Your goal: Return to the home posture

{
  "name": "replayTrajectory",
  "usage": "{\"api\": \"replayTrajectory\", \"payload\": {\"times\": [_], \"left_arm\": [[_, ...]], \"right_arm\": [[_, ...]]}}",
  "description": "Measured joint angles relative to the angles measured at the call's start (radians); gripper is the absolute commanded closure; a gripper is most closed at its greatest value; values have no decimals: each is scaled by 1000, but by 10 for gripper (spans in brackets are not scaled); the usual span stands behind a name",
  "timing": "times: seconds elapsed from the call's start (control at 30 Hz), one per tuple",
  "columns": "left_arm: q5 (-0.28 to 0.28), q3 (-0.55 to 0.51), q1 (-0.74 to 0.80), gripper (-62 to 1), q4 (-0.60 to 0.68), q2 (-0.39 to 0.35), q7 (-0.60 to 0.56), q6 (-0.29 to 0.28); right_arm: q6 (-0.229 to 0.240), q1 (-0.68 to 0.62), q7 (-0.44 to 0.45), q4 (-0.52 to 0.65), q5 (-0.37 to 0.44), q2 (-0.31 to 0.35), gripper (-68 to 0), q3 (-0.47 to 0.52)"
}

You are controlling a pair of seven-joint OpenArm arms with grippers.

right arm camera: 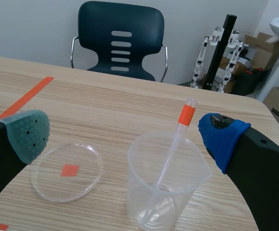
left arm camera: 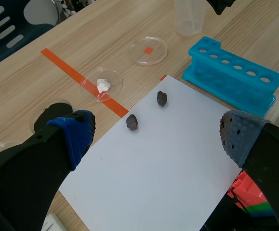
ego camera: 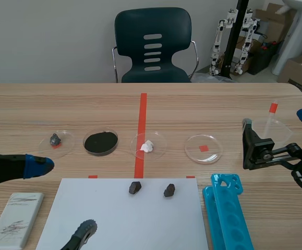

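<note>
The wooden surface (ego camera: pixel 62 104) runs away toward a grey wall. A dark chair (ego camera: pixel 152 47) stands at its far side, and small white robot figures (ego camera: pixel 237 39) stand beyond its right corner. A white sheet (ego camera: pixel 124 219) lies at the near edge.

The left arm (ego camera: pixel 4 169) comes in low from the left. Its long axis lies across the surface and it points toward the right side. The left gripper (left arm camera: pixel 156 134) is spread wide and holds nothing, with the sheet ahead of it.

The right gripper (right arm camera: pixel 126 134) sits near the right edge and points away toward the chair. It is also spread wide and holds nothing. A clear beaker (right arm camera: pixel 166 187) stands just ahead of it, in line with the gap between its fingers and touching neither. A dropper (right arm camera: pixel 178 139) with an orange band leans inside the beaker.

A blue tube rack (ego camera: pixel 226 213) lies just right of the sheet. Four clear dishes (ego camera: pixel 204 148) stand in a row across the middle. Two dark stones (ego camera: pixel 135 187) rest on the sheet's far part.
</note>
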Motion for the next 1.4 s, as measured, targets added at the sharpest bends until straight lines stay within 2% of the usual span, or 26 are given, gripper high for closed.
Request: {"api": "replayTrajectory", "payload": {"times": [0.23,0.27,0.43,0.53,0.73,1.0,1.2,1.27,1.4], "left_arm": [[0,0,0,-542,0,0,0,0],[0,0,0,-542,0,0,0,0],[0,0,0,-542,0,0,0,0],[0,0,0,-542,0,0,0,0],[0,0,0,-542,0,0,2,0],[0,0,0,-542,0,0,1,0],[0,0,0,-542,0,0,0,0],[0,0,0,-542,0,0,1,0],[0,0,0,-542,0,0,0,0]], "right_arm": [[-5,0,-24,0,0,0,-655,0],[-20,-3,-23,3,0,1,-655,0],[-27,-64,-23,98,3,40,-655,0],[-26,-129,-23,176,4,53,-655,0],[-26,-349,-22,388,4,80,-655,0],[-26,-626,9,577,5,142,-655,0],[-19,-743,10,609,30,148,-655,0],[-19,-771,52,609,30,147,-655,0],[-19,-792,79,609,30,147,-655,0]]}}
